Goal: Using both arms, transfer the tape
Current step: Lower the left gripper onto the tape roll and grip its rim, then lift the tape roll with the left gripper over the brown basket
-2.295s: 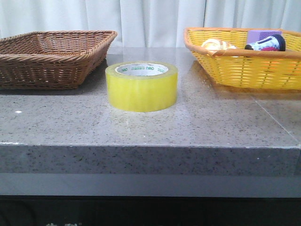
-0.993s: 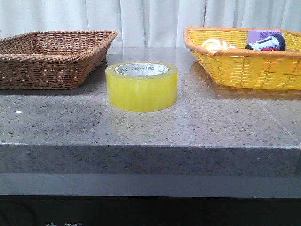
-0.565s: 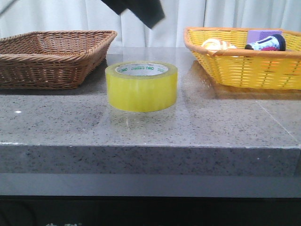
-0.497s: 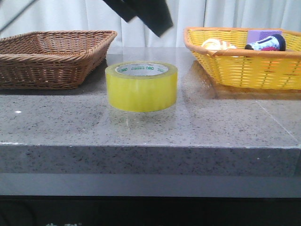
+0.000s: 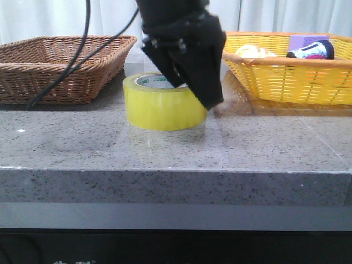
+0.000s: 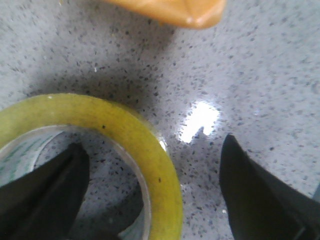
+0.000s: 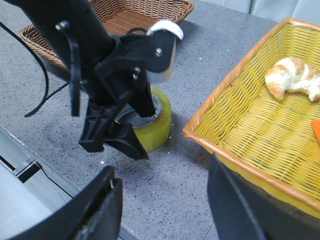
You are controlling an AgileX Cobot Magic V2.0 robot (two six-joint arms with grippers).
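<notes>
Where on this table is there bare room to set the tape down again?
Bare counter runs along the front edge, below the brown basket. Another bare patch lies front-right, below the yellow basket. The middle is crowded: the left gripper straddles the tape.

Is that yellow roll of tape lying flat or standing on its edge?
Lying flat. The tape rests on the table with its hole facing up; the left gripper straddles its wall.

left claw [image 5: 190,82] lowered, spread; right claw [image 7: 160,200] spread
</notes>
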